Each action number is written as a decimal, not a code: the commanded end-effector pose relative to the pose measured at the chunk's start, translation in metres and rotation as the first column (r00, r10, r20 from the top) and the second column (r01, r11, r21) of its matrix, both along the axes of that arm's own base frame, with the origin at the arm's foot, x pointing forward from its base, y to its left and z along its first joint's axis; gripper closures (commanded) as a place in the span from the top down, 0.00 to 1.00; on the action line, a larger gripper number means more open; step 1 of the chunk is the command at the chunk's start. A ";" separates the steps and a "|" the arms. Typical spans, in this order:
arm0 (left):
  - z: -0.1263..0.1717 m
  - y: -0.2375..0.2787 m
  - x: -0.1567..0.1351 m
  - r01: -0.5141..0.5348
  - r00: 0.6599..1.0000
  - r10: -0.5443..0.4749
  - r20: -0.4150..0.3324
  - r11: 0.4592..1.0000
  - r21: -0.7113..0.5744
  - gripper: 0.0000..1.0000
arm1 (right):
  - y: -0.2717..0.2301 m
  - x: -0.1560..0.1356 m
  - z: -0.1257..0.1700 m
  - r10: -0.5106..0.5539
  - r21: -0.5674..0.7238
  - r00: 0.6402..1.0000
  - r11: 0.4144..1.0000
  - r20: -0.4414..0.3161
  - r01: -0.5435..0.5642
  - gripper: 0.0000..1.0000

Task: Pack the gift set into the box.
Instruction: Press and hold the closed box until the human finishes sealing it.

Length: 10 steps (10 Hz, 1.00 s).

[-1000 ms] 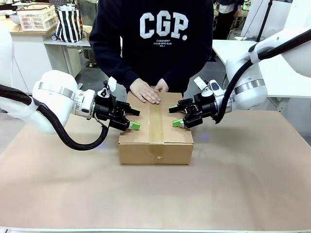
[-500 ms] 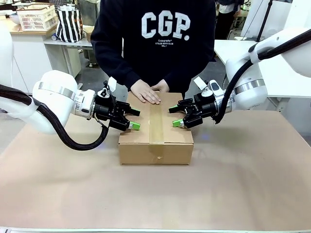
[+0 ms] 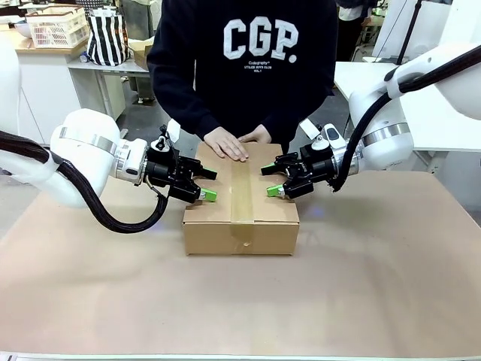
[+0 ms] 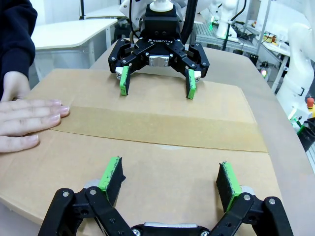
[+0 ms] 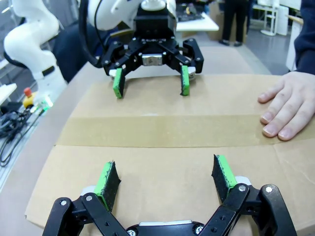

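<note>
The box is closed and taped, so whatever is lying inside it is staying hidden. The person's hand is covering part of the far left flap. In the left wrist view the picture's left edge is cutting through that hand, and the right wrist view's right edge is doing the same. The person's other hand is showing only partly behind the box's far edge. The bottom edge is cutting off both gripper bodies in the 2 wrist views.
</note>
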State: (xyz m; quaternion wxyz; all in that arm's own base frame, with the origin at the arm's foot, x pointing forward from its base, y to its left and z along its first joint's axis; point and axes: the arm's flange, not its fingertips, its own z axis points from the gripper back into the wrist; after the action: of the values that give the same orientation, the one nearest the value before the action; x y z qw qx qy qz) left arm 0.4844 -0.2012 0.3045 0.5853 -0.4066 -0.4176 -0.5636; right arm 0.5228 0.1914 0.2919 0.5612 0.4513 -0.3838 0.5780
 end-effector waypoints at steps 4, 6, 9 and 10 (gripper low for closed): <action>-0.004 0.001 -0.002 0.001 1.000 -0.001 0.005 1.000 0.006 1.00 | -0.001 -0.001 -0.002 -0.002 -0.002 1.000 1.000 -0.004 0.002 1.00; -0.004 0.001 -0.002 0.001 1.000 -0.001 0.005 1.000 0.006 1.00 | -0.001 -0.001 -0.002 -0.002 -0.002 1.000 1.000 -0.004 0.002 1.00; -0.004 0.001 -0.002 0.001 1.000 -0.001 0.005 1.000 0.006 1.00 | -0.001 -0.001 -0.002 -0.002 -0.002 1.000 1.000 -0.004 0.002 1.00; -0.004 0.001 -0.002 0.001 1.000 -0.001 0.005 1.000 0.006 1.00 | -0.001 -0.001 -0.002 -0.002 -0.002 1.000 1.000 -0.004 0.002 1.00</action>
State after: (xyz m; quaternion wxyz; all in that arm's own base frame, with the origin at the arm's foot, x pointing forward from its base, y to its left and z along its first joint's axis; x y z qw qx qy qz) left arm 0.4846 -0.2013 0.3045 0.5853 -0.4065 -0.4177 -0.5637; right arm 0.5228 0.1913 0.2919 0.5612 0.4513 -0.3838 0.5780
